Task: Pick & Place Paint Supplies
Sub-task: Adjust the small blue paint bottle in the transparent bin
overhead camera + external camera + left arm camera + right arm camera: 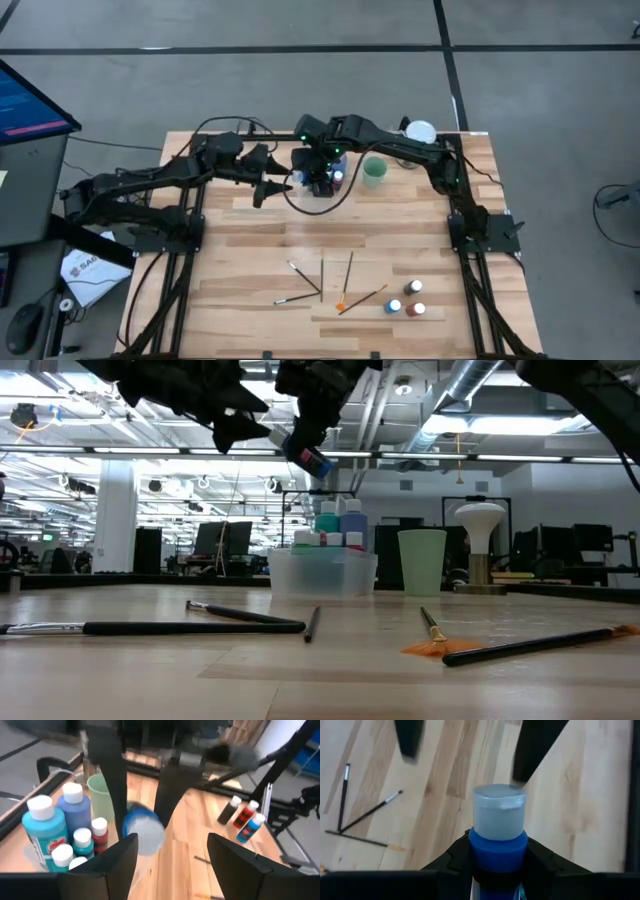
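My right gripper (318, 176) is shut on a small blue paint bottle (308, 457) with a white cap, held high over the clear tray (288, 576) at the table's far middle. The tray holds several bottles, among them a teal one (46, 826) and a taller blue one (75, 806). My left gripper (172, 856) is open just left of the held bottle, its fingers level and pointing at the cap. Three bottles (406, 300) stand on the near right of the table. Several paintbrushes (322, 280) lie flat on the near middle. My right gripper pinches the bottle's blue body (497, 849) just below the cap between its two fingers. The fingers slant down from the table's far right. The bottle is lifted clear above the tray and tilted, its cap (146, 834) turned toward my left gripper.
A pale green cup (375, 170) stands right of the tray, and a white lamp-like object (421, 130) sits at the far edge. An orange-tipped brush (520, 648) lies near the front. Bare wood lies between the tray and the brushes.
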Tool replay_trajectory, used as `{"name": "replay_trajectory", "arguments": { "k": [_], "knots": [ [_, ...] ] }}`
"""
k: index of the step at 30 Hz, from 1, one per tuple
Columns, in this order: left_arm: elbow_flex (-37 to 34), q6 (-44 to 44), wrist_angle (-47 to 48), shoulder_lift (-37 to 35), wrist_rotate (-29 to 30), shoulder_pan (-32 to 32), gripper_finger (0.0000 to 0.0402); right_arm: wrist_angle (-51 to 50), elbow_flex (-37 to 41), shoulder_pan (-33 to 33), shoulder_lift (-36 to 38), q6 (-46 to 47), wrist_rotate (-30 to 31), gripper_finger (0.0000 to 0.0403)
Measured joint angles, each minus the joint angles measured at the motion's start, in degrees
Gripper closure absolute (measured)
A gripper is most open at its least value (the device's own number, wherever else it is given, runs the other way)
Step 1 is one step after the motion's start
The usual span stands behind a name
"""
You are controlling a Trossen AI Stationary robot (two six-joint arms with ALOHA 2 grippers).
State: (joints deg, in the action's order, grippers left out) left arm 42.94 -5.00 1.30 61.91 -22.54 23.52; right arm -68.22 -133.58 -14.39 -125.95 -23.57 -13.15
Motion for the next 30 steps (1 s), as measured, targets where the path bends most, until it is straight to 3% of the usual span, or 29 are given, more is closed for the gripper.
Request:
{"name": "replay_trajectory", "arguments": {
  "k": [13, 30],
  "knots": [
    [0.0, 5.8, -0.1, 0.5, 6.2, 0.0, 0.0164, 1.3, -0.2, -0.4, -0.5, -0.4, -0.2, 0.029],
    [0.0, 6.5, 0.2, 3.5, 5.7, -2.5, 0.0164, 2.9, 0.0, 0.6, -0.9, -0.3, -0.1, 0.029]
  ]
}}
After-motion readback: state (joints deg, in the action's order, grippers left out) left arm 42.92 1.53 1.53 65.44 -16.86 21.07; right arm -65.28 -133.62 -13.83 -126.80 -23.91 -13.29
